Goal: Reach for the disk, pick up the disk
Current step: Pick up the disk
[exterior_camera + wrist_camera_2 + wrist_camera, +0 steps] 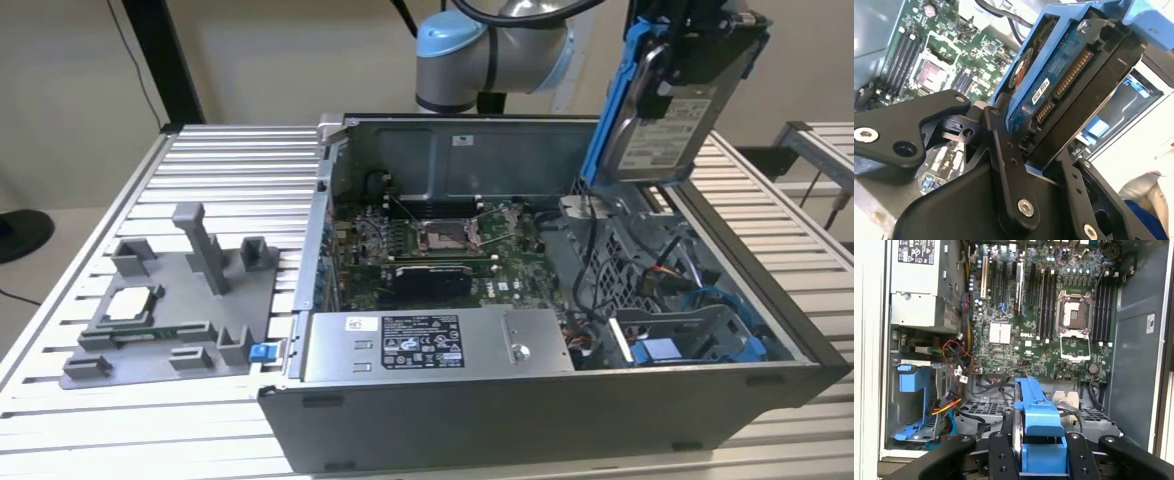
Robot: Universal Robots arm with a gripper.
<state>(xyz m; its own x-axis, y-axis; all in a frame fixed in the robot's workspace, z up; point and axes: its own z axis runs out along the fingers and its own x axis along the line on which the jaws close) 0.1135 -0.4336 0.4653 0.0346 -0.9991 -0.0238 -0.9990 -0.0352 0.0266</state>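
lab workbench — slatted metal table (200, 160) | open computer case (534, 400) | grey fixture tray (174, 340)

exterior high oblique, wrist views overhead motherboard (1044, 315)

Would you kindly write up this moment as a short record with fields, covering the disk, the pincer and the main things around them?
held item: disk, with its blue bracket, lifted above the open computer case
pincer: shut on the disk, black fingers on both sides of it
disk pose: roughly upright, label face toward the exterior camera, connector edge seen in the second wrist view
below the disk: motherboard and blue drive bay
power supply: at the case's near edge
exterior view's left: grey fixture holding a small square chip
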